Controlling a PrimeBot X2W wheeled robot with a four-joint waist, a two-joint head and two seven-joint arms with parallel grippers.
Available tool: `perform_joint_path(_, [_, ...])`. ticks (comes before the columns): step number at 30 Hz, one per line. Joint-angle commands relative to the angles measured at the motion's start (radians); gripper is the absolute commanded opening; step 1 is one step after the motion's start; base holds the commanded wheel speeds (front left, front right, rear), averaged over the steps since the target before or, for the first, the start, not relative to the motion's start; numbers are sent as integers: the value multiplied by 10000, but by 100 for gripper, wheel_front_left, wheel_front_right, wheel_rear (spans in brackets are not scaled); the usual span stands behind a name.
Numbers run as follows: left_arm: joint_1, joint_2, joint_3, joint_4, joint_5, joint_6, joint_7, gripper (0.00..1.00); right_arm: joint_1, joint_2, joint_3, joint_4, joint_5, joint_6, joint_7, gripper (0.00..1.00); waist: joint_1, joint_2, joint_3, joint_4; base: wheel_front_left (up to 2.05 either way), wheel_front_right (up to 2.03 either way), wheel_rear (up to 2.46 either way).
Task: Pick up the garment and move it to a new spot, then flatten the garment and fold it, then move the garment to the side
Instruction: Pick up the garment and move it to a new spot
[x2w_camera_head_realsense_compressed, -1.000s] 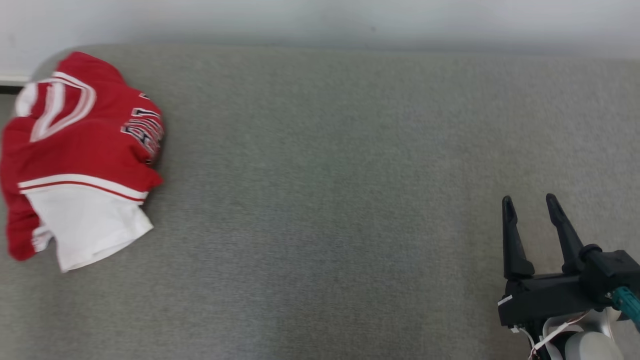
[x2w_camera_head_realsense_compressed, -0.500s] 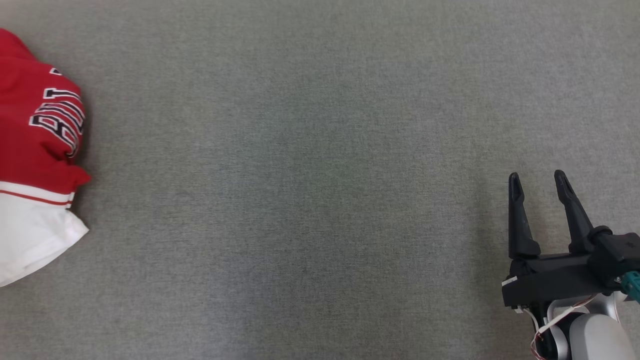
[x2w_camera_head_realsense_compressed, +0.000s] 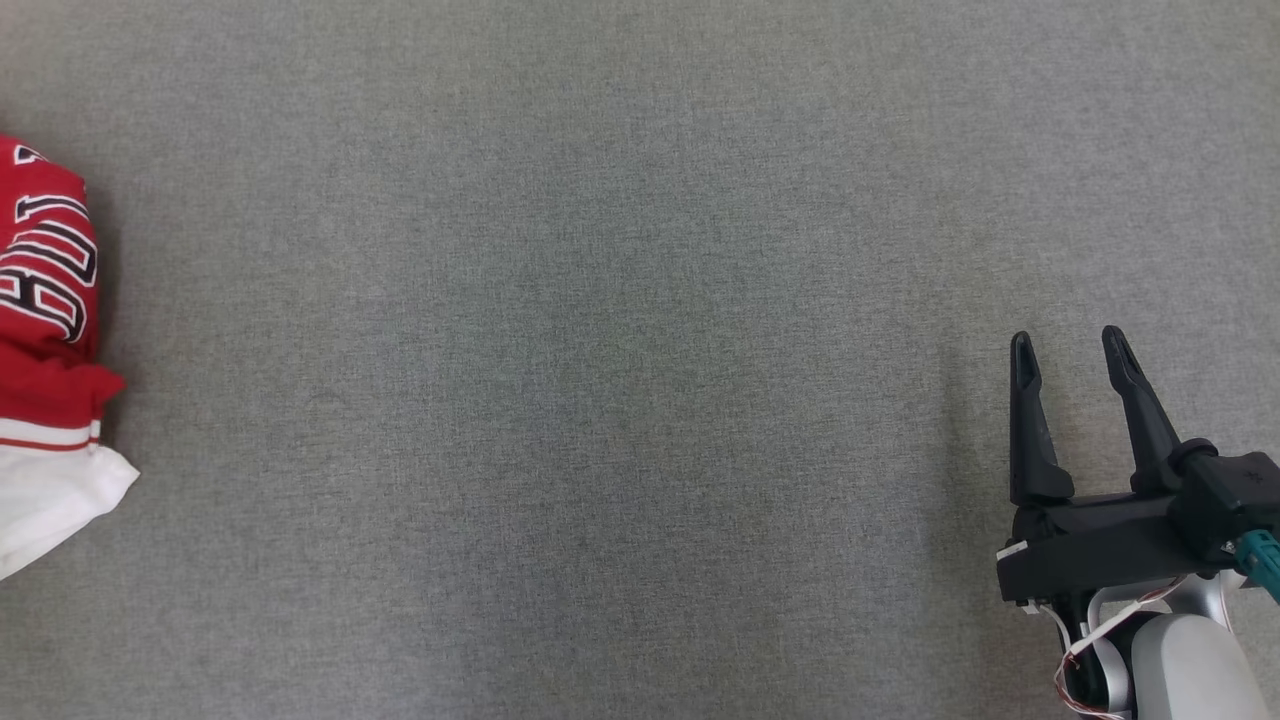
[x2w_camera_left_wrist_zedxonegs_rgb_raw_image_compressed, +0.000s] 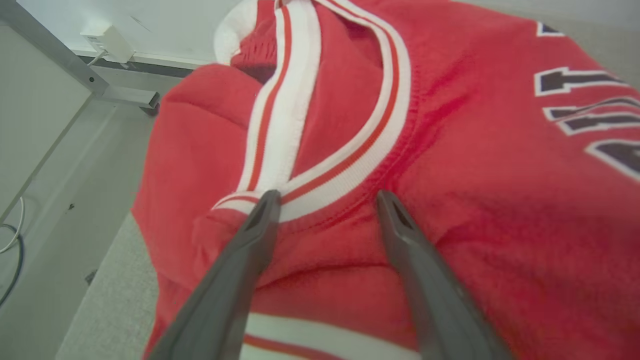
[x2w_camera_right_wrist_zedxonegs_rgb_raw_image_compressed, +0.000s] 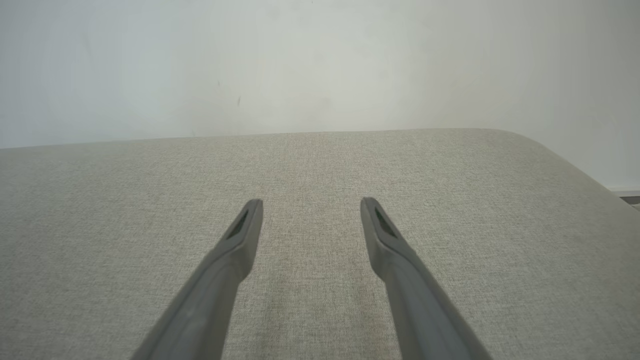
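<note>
The garment (x2w_camera_head_realsense_compressed: 45, 350) is a red jersey with white trim and dark lettering, crumpled, lying at the far left edge of the head view on the grey padded table (x2w_camera_head_realsense_compressed: 600, 350). Up close in the left wrist view, the garment (x2w_camera_left_wrist_zedxonegs_rgb_raw_image_compressed: 450, 175) lies under my left gripper (x2w_camera_left_wrist_zedxonegs_rgb_raw_image_compressed: 327, 197), which hovers open over its white-striped neckline with nothing between the fingers. My right gripper (x2w_camera_head_realsense_compressed: 1065, 345) stands open at the lower right of the head view, far from the garment. The right gripper (x2w_camera_right_wrist_zedxonegs_rgb_raw_image_compressed: 310, 205) in the right wrist view is open above bare table.
The table's left edge (x2w_camera_left_wrist_zedxonegs_rgb_raw_image_compressed: 100, 300) drops to a pale floor with a cable (x2w_camera_left_wrist_zedxonegs_rgb_raw_image_compressed: 12, 250) and a metal frame (x2w_camera_left_wrist_zedxonegs_rgb_raw_image_compressed: 65, 65). A white wall (x2w_camera_right_wrist_zedxonegs_rgb_raw_image_compressed: 320, 65) stands behind the table's far edge, which rounds off at the right corner (x2w_camera_right_wrist_zedxonegs_rgb_raw_image_compressed: 550, 150).
The head camera has tilted down and turned right, so the garment has slid toward the left edge of the picture and the wall has left it. The right gripper stays open.
</note>
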Motion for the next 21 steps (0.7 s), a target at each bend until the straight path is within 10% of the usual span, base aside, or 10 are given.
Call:
perform_joint_path(1, [-26, -140, -95, 217, -155, -16, 21, 76, -59, -10, -7, -3, 55, 29, -32, 100, 0, -1, -10, -4, 0, 0, 0])
perform_joint_path(2, [-18, -175, -196, 245, -229, -20, -32, 6, -64, -10, 4, 3, 55, 30, -26, 100, 0, -1, -15, -5, 0, 0, 0])
perform_joint_path(3, [-10, -189, -285, 280, -316, -22, -69, 0, -74, -11, 8, 11, 61, 30, -29, 100, 0, -1, -24, -4, 0, 0, 0])
perform_joint_path(21, [-1691, 490, -1544, -1351, -80, -7, -2725, 0, 227, -13, 312, 1063, 628, 30, -550, 100, 0, -1, -1632, 309, 0, 0, 0])
